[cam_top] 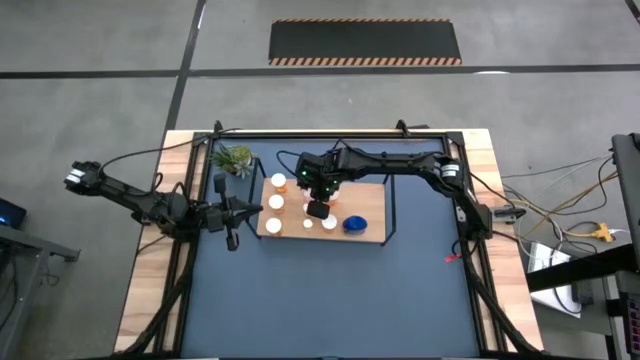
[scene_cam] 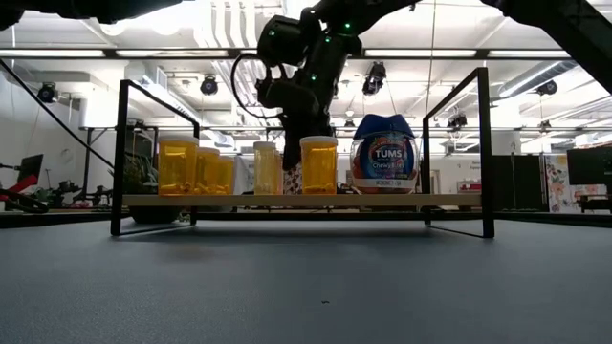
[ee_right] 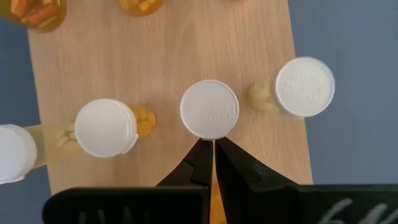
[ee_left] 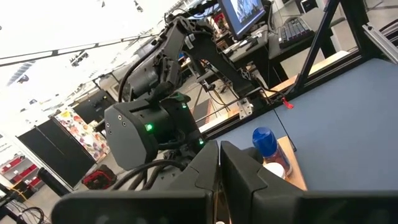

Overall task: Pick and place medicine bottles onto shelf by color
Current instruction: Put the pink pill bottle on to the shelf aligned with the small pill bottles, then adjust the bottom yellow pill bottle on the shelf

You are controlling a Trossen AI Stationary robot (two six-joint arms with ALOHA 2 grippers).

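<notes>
- The right tool (cam_top: 318, 208) hangs over the middle of the shelf (cam_top: 372, 236), pointing straight down; its fingers (ee_right: 200, 163) are pressed together with nothing between them, tips just beside the white cap of a bottle (ee_right: 209, 109) that stands free on the wood.
- The left tool (cam_top: 232, 215) waits near the shelf's left end, off the board over the dark-blue mat (cam_top: 330, 300), clenched and empty.
- The medicine bottles are all on the shelf as far as can be seen: orange-bodied ones (scene_cam: 178, 164) toward its left end and middle, small white-capped ones (cam_top: 307, 224) along its near edge, and the blue bottle (scene_cam: 383, 153) toward its right end. None shows on the mat.
- Judged from this, the placing looks close to finished or finished; the step in hand seems to be a release just made, or a nudge to tidy a bottle.
- The next move calls for lifting the right tool straight up, clear of the caps, since the bottles stand near one another and a sideways sweep could tip one.
- The mat covers most of the light-wood worktop (cam_top: 150, 290); a small green plant (cam_top: 234, 158) sits at the mat's far-left corner.
- Beyond is a workshop with ceiling lights, monitors and grey floor; cables (cam_top: 560, 205) trail off the worktop's right edge.
</notes>
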